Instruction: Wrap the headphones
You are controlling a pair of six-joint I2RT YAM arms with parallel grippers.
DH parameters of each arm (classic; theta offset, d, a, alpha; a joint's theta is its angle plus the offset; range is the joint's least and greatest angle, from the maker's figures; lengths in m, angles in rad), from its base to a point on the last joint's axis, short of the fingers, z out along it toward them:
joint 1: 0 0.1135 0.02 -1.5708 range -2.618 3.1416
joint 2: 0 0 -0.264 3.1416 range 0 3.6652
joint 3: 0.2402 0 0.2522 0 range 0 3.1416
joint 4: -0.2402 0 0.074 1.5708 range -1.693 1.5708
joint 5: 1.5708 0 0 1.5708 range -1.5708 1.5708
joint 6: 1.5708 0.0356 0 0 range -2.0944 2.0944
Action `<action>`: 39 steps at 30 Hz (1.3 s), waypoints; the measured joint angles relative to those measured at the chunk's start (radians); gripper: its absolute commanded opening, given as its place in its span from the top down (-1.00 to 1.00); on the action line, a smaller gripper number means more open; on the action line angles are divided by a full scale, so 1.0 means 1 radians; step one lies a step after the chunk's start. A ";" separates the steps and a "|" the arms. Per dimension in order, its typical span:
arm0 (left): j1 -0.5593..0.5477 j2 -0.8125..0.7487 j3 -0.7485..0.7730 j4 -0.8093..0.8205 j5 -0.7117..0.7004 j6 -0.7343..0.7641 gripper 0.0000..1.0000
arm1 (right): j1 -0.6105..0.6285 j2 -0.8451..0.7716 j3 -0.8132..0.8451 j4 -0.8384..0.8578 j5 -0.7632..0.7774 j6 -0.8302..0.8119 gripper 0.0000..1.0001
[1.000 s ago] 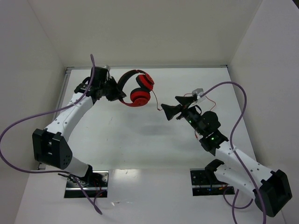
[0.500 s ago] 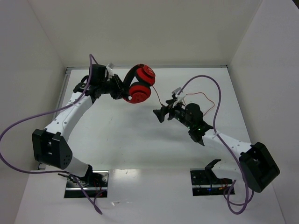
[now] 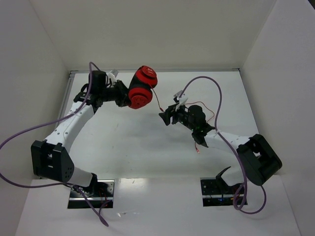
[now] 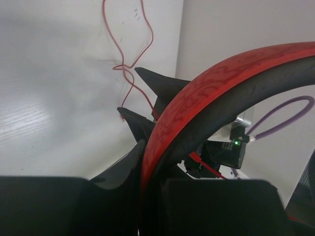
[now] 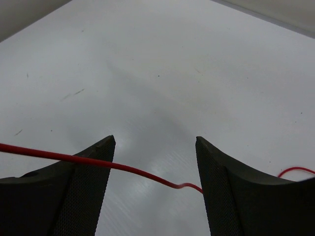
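Note:
The red headphones [image 3: 140,91] hang above the table at the back left. My left gripper [image 3: 122,95] is shut on their headband [image 4: 206,93], which arcs across the left wrist view with its black lining underneath. The thin red cord [image 3: 158,104] runs from the ear cups to my right gripper [image 3: 165,116], loops behind it and ends near the right forearm. My right gripper [image 5: 155,147] is open. The cord [image 5: 142,172] crosses the gap between its fingers, passing over one finger and across to the other. The right gripper's black fingers [image 4: 157,83] also show in the left wrist view, with the cord [image 4: 142,44] looping above them.
Purple robot cables [image 3: 206,83] arc over both arms. White walls [image 3: 44,64] enclose the table on the left, back and right. The arm bases [image 3: 91,191] sit at the near edge.
The left gripper has turned the headphones so the ear cups swung up and left. The right arm has reached left toward them, its gripper still open, with the cord trailing behind it.

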 measured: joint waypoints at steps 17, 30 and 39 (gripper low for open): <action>0.040 0.000 0.000 0.070 0.103 -0.055 1.00 | 0.000 0.096 0.062 0.081 0.002 -0.013 0.75; 0.040 0.001 0.001 0.018 0.233 0.091 1.00 | 0.005 0.312 0.227 0.145 0.048 -0.077 0.97; 0.042 -0.042 -0.112 -0.106 0.220 0.325 1.00 | 0.011 0.457 0.442 0.136 0.114 -0.150 0.97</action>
